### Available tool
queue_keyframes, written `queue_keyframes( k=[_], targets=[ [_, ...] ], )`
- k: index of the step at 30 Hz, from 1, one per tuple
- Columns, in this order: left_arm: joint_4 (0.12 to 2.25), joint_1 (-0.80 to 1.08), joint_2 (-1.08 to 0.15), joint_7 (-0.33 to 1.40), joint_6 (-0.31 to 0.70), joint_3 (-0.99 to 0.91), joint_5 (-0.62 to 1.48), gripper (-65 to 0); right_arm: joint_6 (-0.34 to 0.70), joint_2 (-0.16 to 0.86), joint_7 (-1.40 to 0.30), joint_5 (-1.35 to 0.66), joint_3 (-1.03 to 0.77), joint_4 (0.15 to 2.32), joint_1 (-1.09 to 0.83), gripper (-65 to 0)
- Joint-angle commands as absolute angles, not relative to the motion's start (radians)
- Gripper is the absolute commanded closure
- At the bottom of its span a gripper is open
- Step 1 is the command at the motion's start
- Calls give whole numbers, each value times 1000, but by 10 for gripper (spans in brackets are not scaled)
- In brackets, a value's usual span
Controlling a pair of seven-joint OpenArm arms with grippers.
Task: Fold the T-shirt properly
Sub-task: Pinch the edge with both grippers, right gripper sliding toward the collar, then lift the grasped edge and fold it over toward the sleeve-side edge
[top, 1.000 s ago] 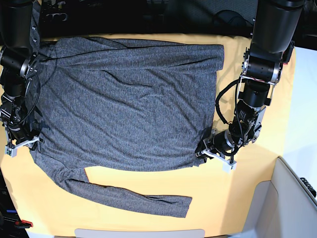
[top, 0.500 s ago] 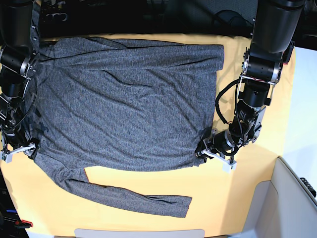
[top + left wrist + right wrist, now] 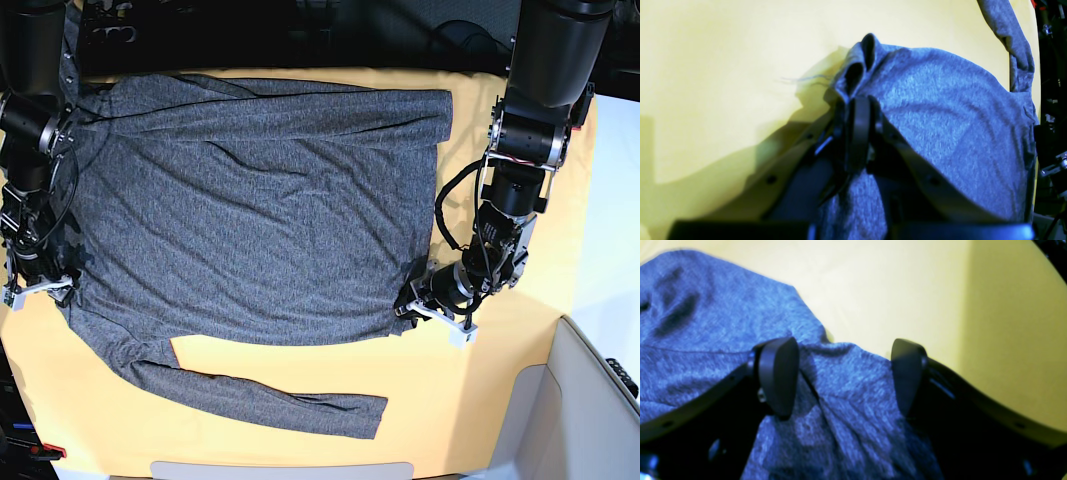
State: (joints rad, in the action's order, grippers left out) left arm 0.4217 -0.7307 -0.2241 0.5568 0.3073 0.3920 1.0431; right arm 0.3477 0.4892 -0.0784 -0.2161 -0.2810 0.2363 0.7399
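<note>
1. Left tool (image 3: 858, 110): jaws closed, pinching a bunched fold of the T-shirt (image 3: 260, 200) at its hem corner. In the base view this tool (image 3: 412, 303) sits at the shirt's lower corner on that view's right.
2. Right tool (image 3: 843, 373): jaws spread wide, one dark pad (image 3: 778, 373) on either side of a shirt ridge; nothing clamped. The cloth lies between and under them. In the base view this tool (image 3: 38, 290) is at the shirt's edge on that view's left.
3. T-shirt: grey speckled knit, spread mostly flat across the desk (image 3: 480, 400), body wrinkled. One long sleeve (image 3: 270, 400) trails along the near edge; the other is folded along the far edge.
4. Desk covering is plain yellow-orange cloth; bare cloth shows beside both tools.
5. No readable writing or labels in any view.
6. Surroundings: a pale grey bin wall (image 3: 590, 400) at the near corner on the base view's right, dark clutter beyond the far edge. A loose thread (image 3: 803, 79) lies on the cloth just beside the pinched fold.
</note>
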Motion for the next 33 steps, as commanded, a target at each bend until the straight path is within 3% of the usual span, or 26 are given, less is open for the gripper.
queue_keyframes(
  k=[1, 10, 13, 17, 19, 26, 30, 33],
  targets=[
    [429, -748, -229, 582, 294, 392, 1026, -10, 351, 510, -56, -225, -283, 254, 765, -431],
    [429, -748, -229, 582, 294, 392, 1026, -10, 352, 490, -65, -222, -277, 254, 760, -417],
    [429, -748, -229, 582, 294, 392, 1026, -10, 352, 476, -65, -222, -275, 254, 760, -321],
    [429, -748, -229, 582, 295, 392, 1026, -10, 352, 463, -58, -222, -275, 257, 760, -146],
    [429, -746, -229, 582, 295, 392, 1026, -10, 354, 460, -58, -222, -275, 257, 760, -98],
    [429, -728, -229, 582, 295, 392, 1026, -10, 358, 447, -58, -222, -275, 271, 757, -70],
    [429, -728, -229, 582, 295, 392, 1026, -8, 358, 444, -65, -222, -275, 384, 691, 0],
    [429, -728, -229, 582, 295, 392, 1026, -8, 354, 432, -65, -222, -275, 464, 639, -1]
  ],
)
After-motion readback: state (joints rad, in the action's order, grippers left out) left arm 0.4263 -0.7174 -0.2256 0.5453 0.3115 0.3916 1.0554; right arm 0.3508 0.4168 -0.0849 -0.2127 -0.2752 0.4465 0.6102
